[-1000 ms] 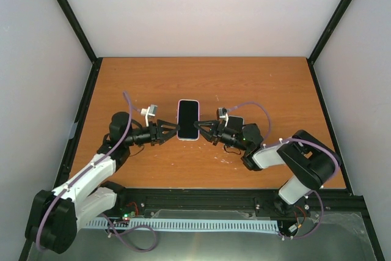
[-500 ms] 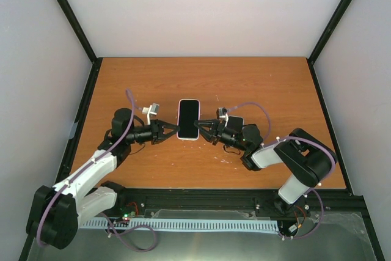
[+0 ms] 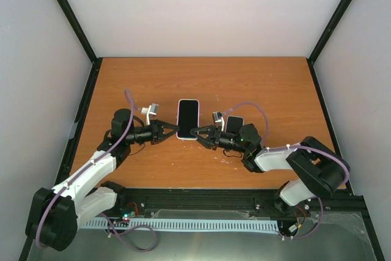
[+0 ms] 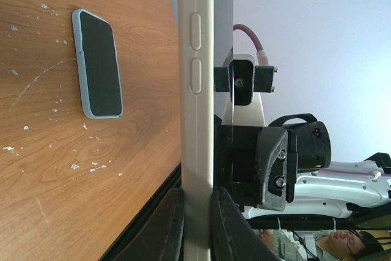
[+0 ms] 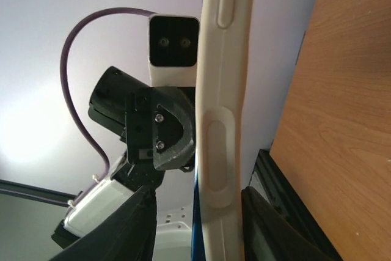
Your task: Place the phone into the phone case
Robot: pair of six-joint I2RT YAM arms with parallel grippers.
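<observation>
A dark-screened phone with a whitish rim (image 3: 188, 119) is held screen-up above mid-table. My left gripper (image 3: 174, 130) is shut on its left edge, and the left wrist view shows both fingers pressed on the whitish side wall (image 4: 197, 90). My right gripper (image 3: 197, 131) is open at its right edge, with its fingers (image 5: 139, 224) standing off the whitish wall (image 5: 223, 59). The phone (image 3: 234, 124) lies flat by the right arm, its black face framed by the pale blue phone case (image 4: 84, 59). No gripper touches it.
Black frame posts stand at the table's corners, and a black rail (image 3: 201, 198) runs along the near edge. White walls close in the left, right and back. Small white flecks (image 4: 24, 99) dot the wood near the phone.
My left gripper has shut on the whitish-rimmed phone's left edge. My right gripper has opened off the right edge and its arm has dropped lower. The phone has not moved.
</observation>
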